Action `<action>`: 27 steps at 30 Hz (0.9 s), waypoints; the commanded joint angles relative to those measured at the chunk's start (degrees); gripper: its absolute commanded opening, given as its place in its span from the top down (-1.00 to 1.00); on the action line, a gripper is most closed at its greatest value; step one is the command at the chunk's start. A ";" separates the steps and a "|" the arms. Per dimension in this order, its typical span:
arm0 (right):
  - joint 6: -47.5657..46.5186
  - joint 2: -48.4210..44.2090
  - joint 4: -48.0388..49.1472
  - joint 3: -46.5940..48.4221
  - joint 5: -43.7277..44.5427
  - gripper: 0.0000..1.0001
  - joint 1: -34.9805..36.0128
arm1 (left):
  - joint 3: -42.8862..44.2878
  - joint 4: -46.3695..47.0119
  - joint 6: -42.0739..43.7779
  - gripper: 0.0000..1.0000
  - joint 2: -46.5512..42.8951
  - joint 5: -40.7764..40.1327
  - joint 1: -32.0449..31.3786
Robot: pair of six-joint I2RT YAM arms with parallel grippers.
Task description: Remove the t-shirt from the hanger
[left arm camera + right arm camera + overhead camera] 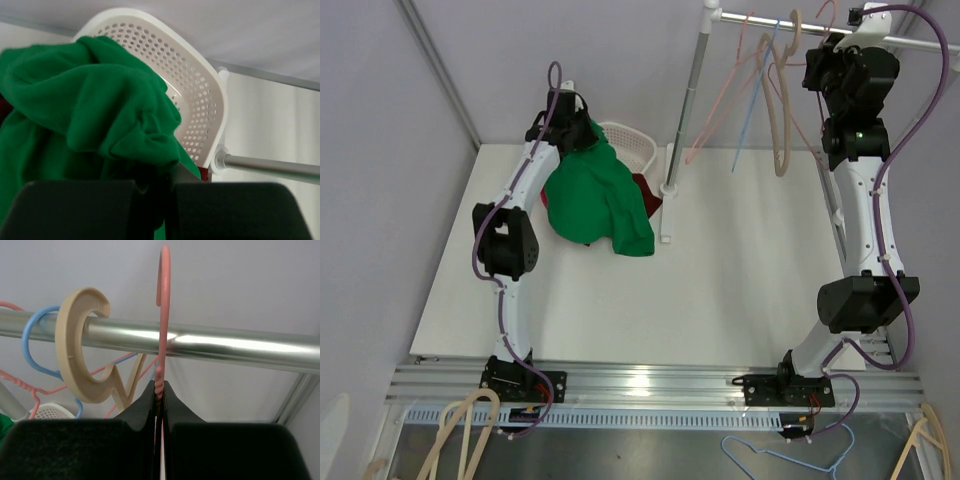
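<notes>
Green t-shirt (600, 200), seen at ten o'clock on the table (740, 280). Its lower folds were draped outside the basket (638, 140), so, if let go there, it could be dropped beside it. It was bunched and creased, and hung from the left gripper (167, 182), which was clamped on it. Farther off, at one o'clock, the right gripper (159, 390) was pinched on a pink hanger (163, 295). By a careless release, the hanger could be dropped beside the rail (225, 345).
</notes>
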 commanded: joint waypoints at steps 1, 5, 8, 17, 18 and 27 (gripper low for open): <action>0.01 -2.35 3.01 -0.78 -0.18 1.00 0.16 | -3.06 1.88 -2.55 0.92 -4.06 4.14 -0.36; 0.44 -3.14 3.54 -2.71 -0.01 0.99 0.16 | -6.14 3.12 -2.72 0.46 -6.17 3.79 -0.53; 0.88 -3.23 3.45 -2.98 -0.18 0.97 0.16 | -4.13 3.03 -1.49 -0.09 -6.87 3.44 -0.79; 0.53 -3.58 1.61 0.01 1.49 0.30 0.16 | 4.83 6.37 4.39 -0.99 -12.59 2.65 -0.88; 0.27 -3.67 1.17 0.27 1.66 0.20 0.08 | 8.50 5.32 5.36 -0.99 -12.85 2.56 -0.88; 0.18 -9.46 -3.30 0.37 5.26 -0.99 0.16 | -1.81 8.03 6.51 -0.99 -28.74 1.24 -1.58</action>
